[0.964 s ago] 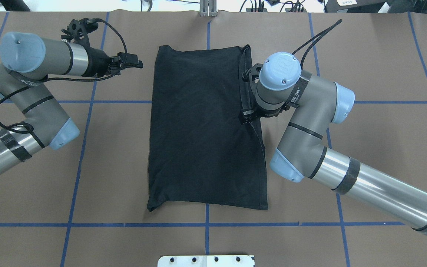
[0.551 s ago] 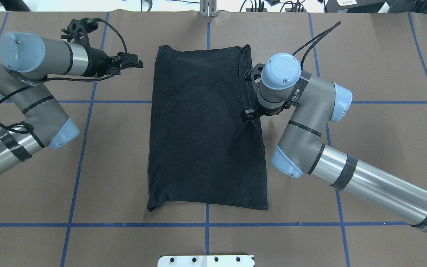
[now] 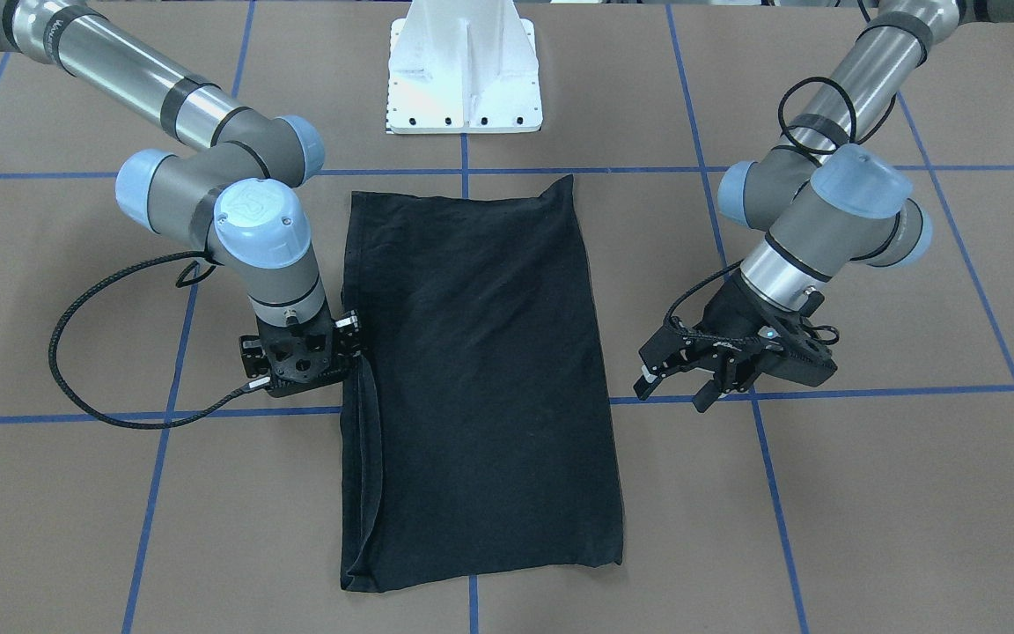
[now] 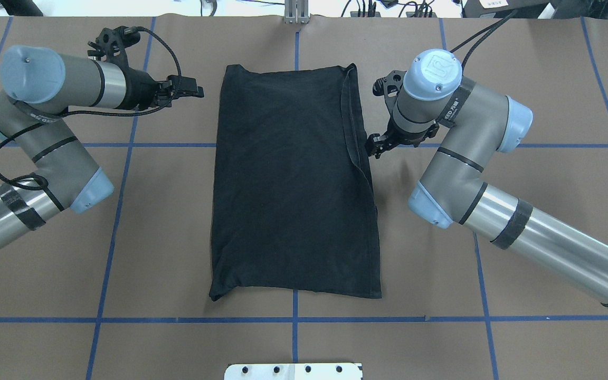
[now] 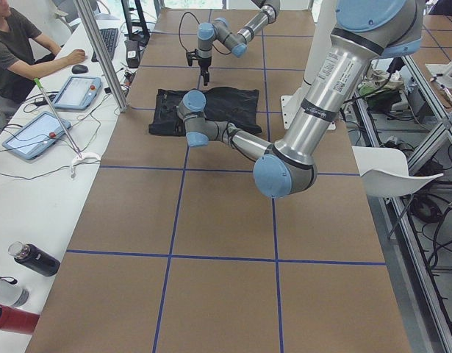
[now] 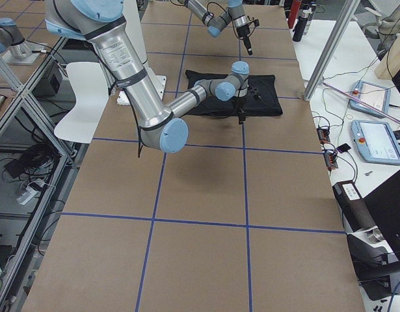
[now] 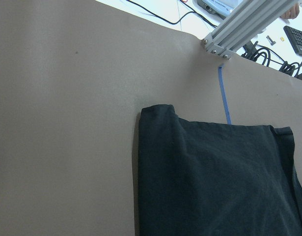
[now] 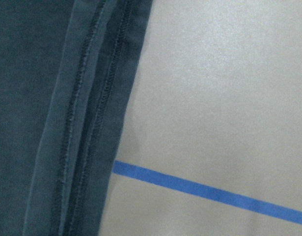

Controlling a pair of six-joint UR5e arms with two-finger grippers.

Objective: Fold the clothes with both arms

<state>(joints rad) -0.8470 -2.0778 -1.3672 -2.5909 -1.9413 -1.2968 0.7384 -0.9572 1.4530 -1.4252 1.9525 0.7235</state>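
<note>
The clothes, a black T-shirt (image 4: 288, 179) folded into a long rectangle, lie flat at mid-table, also seen as the T-shirt (image 3: 472, 370). No logo shows. My left gripper (image 4: 192, 89) hovers a short way off the shirt's far left corner; in the front view this left gripper (image 3: 670, 392) is open and empty. My right gripper (image 4: 373, 146) points straight down just outside the shirt's right edge, beside the doubled hem (image 8: 87, 123). Seen from the front, the right gripper (image 3: 300, 357) looks open and holds no cloth.
Blue tape lines (image 4: 293, 319) grid the brown table. The white pedestal base (image 3: 463, 79) stands at the robot's side. An aluminium post (image 7: 244, 24) rises past the far edge. A person (image 5: 20, 44) sits at a side desk with tablets and bottles (image 5: 27, 257).
My right arm has swung off the shirt's right edge, moving right and toward the far side. The shirt and my left arm have stayed still.
</note>
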